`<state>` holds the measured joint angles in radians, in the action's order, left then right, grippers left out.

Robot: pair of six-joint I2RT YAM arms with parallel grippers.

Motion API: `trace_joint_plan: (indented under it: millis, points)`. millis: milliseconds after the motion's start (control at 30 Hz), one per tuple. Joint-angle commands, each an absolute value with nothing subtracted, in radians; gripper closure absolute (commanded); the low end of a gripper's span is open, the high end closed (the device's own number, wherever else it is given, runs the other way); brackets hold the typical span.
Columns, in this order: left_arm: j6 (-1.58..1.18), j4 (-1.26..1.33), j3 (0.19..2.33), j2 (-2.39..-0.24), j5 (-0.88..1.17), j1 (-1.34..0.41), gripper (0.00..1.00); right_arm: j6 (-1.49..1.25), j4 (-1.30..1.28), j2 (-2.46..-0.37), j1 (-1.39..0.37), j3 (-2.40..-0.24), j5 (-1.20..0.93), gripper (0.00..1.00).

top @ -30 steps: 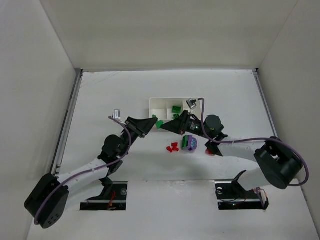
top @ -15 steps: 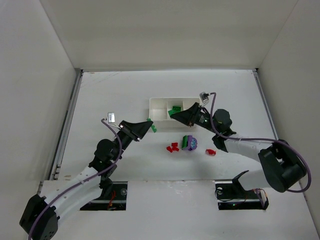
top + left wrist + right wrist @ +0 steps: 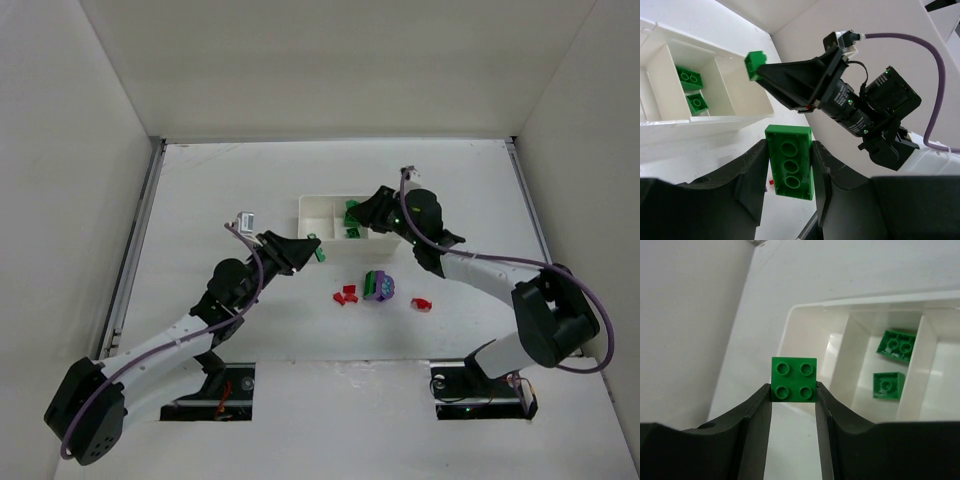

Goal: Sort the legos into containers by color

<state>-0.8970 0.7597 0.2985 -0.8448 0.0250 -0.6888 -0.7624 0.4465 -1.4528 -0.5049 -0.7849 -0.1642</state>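
My right claw [image 3: 793, 387] is clamped on a green two-by-two brick [image 3: 793, 375], which hangs before the left end of the white tray [image 3: 810, 335]. Two green bricks [image 3: 896, 345] already lie in the middle compartment, at the right of my wrist view. I should carry mine above that compartment, go low, then let go gently. My left claw [image 3: 788, 147] grips a longer green brick [image 3: 789, 172], with the tray at upper left of its view — better it waits.

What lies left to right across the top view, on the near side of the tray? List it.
Long green brick in the left gripper → red bricks → purple bricks → lone red brick.
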Motion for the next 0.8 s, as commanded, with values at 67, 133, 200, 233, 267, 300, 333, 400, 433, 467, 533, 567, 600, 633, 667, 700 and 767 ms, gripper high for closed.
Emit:
trace_joint_plan:
  millis: [67, 133, 200, 233, 267, 300, 333, 400, 433, 467, 533, 567, 600, 633, 667, 700, 767]
  points:
    - [-0.830, 0.821, 0.390, -0.913, 0.025, -0.702, 0.81, -0.635, 0.333, -1.519, -0.561, -0.885, 0.012, 0.56]
    - [-0.822, 0.824, 0.405, -0.939, 0.025, -0.702, 0.81, -0.644, 0.341, -1.528, -0.558, -0.894, 0.002, 0.48]
    - [-0.815, 0.825, 0.419, -0.965, 0.023, -0.700, 0.81, -0.656, 0.338, -1.531, -0.559, -0.905, 0.005, 0.41]
    - [-0.813, 0.827, 0.426, -0.977, 0.023, -0.699, 0.81, -0.661, 0.336, -1.525, -0.559, -0.907, 0.003, 0.40]
    - [-0.811, 0.830, 0.434, -0.989, 0.023, -0.697, 0.81, -0.667, 0.340, -1.513, -0.556, -0.901, 0.002, 0.39]
    - [-0.810, 0.831, 0.442, -1.003, 0.021, -0.696, 0.81, -0.675, 0.345, -1.497, -0.553, -0.890, 0.002, 0.38]
    - [-0.807, 0.836, 0.452, -1.018, 0.018, -0.694, 0.81, -0.676, 0.350, -1.479, -0.551, -0.881, 0.006, 0.38]
    - [-0.802, 0.850, 0.472, -1.058, 0.011, -0.691, 0.81, -0.686, 0.351, -1.431, -0.547, -0.847, 0.021, 0.38]
    - [-0.799, 0.859, 0.486, -1.083, 0.009, -0.690, 0.80, -0.695, 0.351, -1.402, -0.544, -0.825, 0.035, 0.39]
    - [-0.796, 0.867, 0.503, -1.112, 0.008, -0.688, 0.80, -0.704, 0.351, -1.369, -0.542, -0.798, 0.055, 0.41]
    - [-0.773, 0.873, 0.555, -1.185, 0.008, -0.693, 0.80, -0.718, 0.351, -1.283, -0.541, -0.728, 0.103, 0.45]
    - [-0.759, 0.870, 0.574, -1.210, 0.008, -0.694, 0.80, -0.719, 0.351, -1.241, -0.541, -0.691, 0.123, 0.48]
    - [-0.737, 0.864, 0.601, -1.244, 0.005, -0.696, 0.80, -0.719, 0.347, -1.200, -0.541, -0.657, 0.139, 0.49]
    - [-0.717, 0.862, 0.627, -1.279, -0.003, -0.699, 0.80, -0.721, 0.339, -1.159, -0.541, -0.625, 0.153, 0.50]
    - [-0.694, 0.856, 0.656, -1.320, -0.014, -0.700, 0.80, -0.721, 0.334, -1.120, -0.541, -0.592, 0.164, 0.51]
    - [-0.677, 0.847, 0.679, -1.353, -0.024, -0.700, 0.80, -0.721, 0.324, -1.082, -0.542, -0.560, 0.173, 0.51]
    - [-0.647, 0.822, 0.727, -1.412, -0.038, -0.694, 0.79, -0.726, 0.292, -1.011, -0.545, -0.508, 0.196, 0.51]
